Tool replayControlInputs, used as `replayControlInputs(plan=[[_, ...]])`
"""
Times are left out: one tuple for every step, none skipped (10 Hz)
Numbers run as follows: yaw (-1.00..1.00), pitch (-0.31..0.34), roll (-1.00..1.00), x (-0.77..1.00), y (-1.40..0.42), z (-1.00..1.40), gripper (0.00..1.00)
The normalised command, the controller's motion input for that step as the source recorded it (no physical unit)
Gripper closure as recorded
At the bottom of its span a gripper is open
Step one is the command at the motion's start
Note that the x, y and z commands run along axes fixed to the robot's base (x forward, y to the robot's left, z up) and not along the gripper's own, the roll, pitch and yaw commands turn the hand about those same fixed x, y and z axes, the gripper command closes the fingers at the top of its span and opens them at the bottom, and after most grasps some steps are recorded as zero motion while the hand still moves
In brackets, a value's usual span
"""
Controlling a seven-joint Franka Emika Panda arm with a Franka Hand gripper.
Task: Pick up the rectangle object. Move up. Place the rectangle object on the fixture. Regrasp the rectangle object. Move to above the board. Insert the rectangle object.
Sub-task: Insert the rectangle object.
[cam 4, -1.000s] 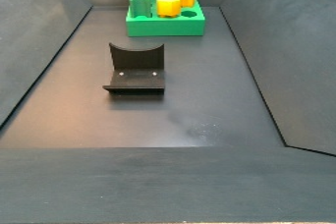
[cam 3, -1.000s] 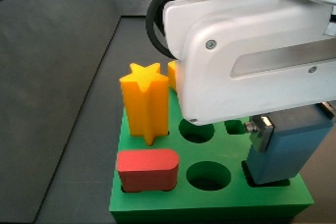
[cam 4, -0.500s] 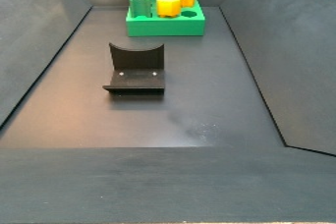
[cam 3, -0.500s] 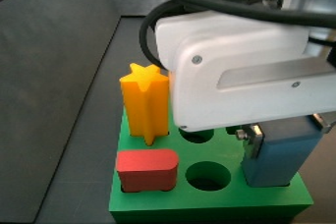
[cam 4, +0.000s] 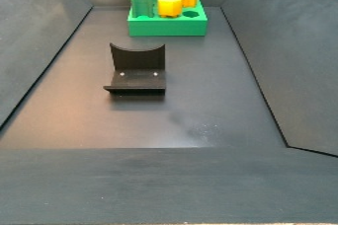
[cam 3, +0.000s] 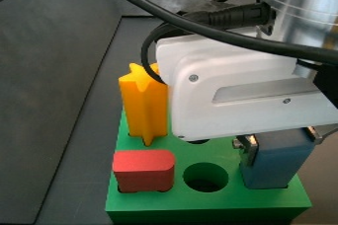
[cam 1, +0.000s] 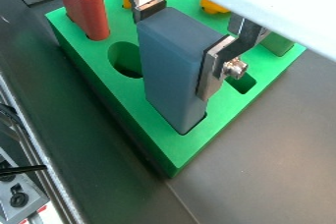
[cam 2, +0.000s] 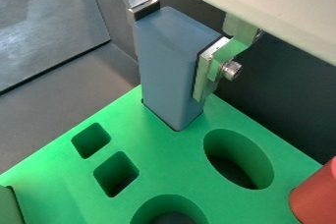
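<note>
- Lower than a second ago, the gripper (cam 1: 188, 33) has carried the rectangle object (cam 3: 275, 160) down toward the board's near right corner in a side view, and the white wrist housing (cam 3: 244, 86) now hides more of the yellow star
- the board (cam 3: 199, 207), a bright green slab, sits at the far end of the dark bin floor (cam 4: 172, 120) in a side view (cam 4: 145, 19); its round holes (cam 2: 241, 157) and two small square holes (cam 2: 102, 156) show in a wrist view
- the fixture (cam 4: 134, 71) stands alone on the floor, well apart from the board, with nothing on it
- the yellow star piece (cam 3: 144, 99) stands upright in the board behind the red rounded block (cam 3: 142, 168), which sits in the near left corner
- the rectangle object, blue-grey and upright, is clamped between the silver fingers (cam 1: 221, 59) in both wrist views (cam 2: 171, 61); its lower end is at the board's top surface near a corner, and whether it has entered a hole cannot be told
- the gripper's jaws are closed on the block's two sides, one finger plate with its screw (cam 2: 231, 69) pressed flat against the block
</note>
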Motion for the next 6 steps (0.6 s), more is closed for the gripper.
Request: replayControlInputs(plan=[[0.0,0.09,0.24,0.7,0.0,-0.69,1.0],[0.0,0.053,0.26,0.69,0.0,-0.69,1.0],[0.0,0.029,0.28,0.25,0.0,-0.71,1.0],[0.0,-0.004,0.05,-0.04,-0.06,0.0,1.0],[0.0,0.0,0.01,0.0,0.0,0.0,1.0],[0.0,0.0,0.0,0.0,0.0,0.0,1.0]])
